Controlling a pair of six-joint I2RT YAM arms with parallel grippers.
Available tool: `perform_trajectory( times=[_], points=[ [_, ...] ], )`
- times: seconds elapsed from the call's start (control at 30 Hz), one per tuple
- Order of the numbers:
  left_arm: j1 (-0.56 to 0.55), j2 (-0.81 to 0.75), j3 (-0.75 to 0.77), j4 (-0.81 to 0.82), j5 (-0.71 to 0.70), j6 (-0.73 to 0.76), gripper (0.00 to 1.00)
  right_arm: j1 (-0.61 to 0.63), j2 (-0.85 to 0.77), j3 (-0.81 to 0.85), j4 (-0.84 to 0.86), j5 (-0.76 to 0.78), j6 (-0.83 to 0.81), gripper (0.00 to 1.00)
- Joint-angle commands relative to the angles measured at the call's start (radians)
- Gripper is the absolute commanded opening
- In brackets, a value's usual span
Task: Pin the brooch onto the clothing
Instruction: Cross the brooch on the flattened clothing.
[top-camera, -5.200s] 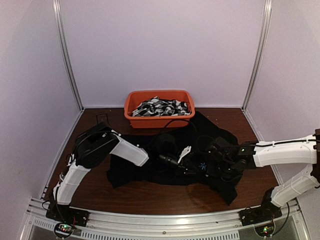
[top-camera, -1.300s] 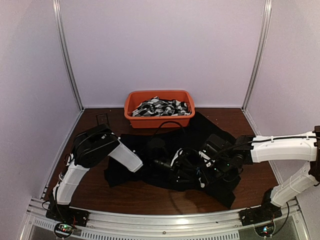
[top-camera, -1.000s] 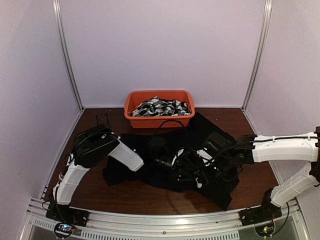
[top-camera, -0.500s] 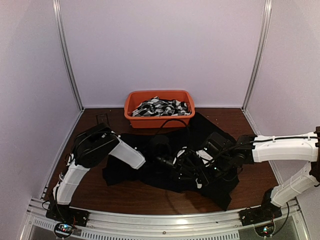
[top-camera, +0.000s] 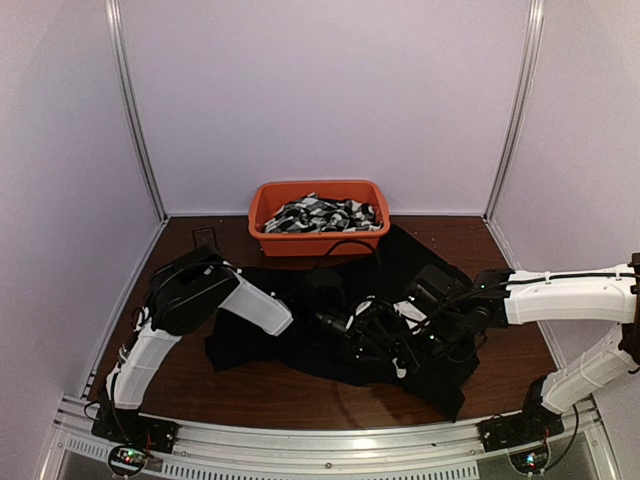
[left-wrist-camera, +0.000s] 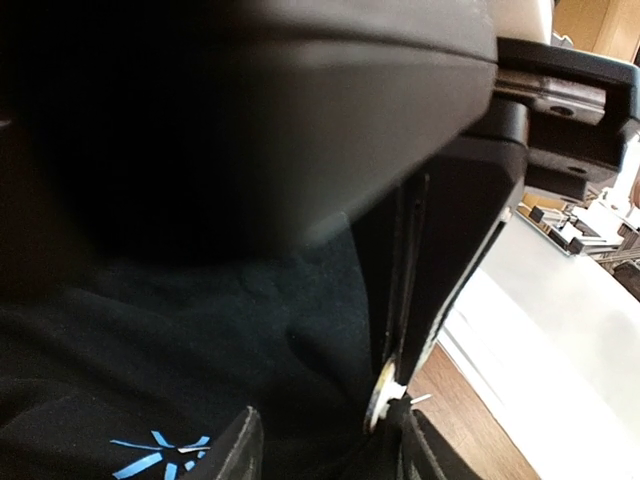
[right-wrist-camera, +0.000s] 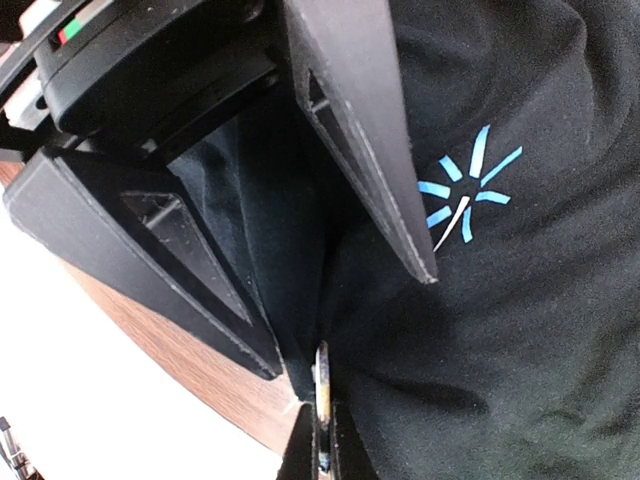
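Observation:
The black shirt (top-camera: 300, 335) lies spread on the table; its blue starburst mark shows in the left wrist view (left-wrist-camera: 160, 455) and the right wrist view (right-wrist-camera: 465, 195). My right gripper (right-wrist-camera: 321, 418) is shut on the brooch (right-wrist-camera: 321, 375), held edge-on against a raised fold of the shirt near its edge. The brooch (left-wrist-camera: 381, 397) and its pin also show in the left wrist view. My left gripper (left-wrist-camera: 330, 445) is open, its fingers (right-wrist-camera: 370, 150) straddling that fold. In the top view both grippers, left (top-camera: 352, 330) and right (top-camera: 393, 348), meet over the shirt.
An orange basket (top-camera: 262, 228) of black-and-white patterned fabrics stands at the back centre. Bare brown table (top-camera: 180, 250) lies left of the shirt and along the front. White enclosure walls surround the table.
Over five seconds my right gripper moved left to meet the left gripper, hiding the starburst from above. In the last second both grippers barely shifted.

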Motion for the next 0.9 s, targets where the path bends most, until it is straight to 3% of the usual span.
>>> perform_trajectory(
  times=[0.0, 0.23, 0.53, 0.87],
  points=[
    [-0.004, 0.041, 0.033, -0.042, 0.029, 0.021, 0.44, 0.000, -0.008, 0.028, 0.034, -0.004, -0.026, 0.00],
    [-0.004, 0.051, 0.024, 0.034, 0.041, -0.034, 0.46, -0.001, -0.009, 0.015, 0.066, -0.007, -0.019, 0.00],
    [0.061, 0.191, -0.012, 0.854, 0.089, -0.657, 0.48, 0.000, -0.037, -0.022, 0.103, 0.003, -0.012, 0.00],
    [0.060, 0.198, 0.005, 0.824, 0.091, -0.648, 0.49, -0.005, -0.046, -0.021, 0.096, 0.007, -0.011, 0.00]
  ],
)
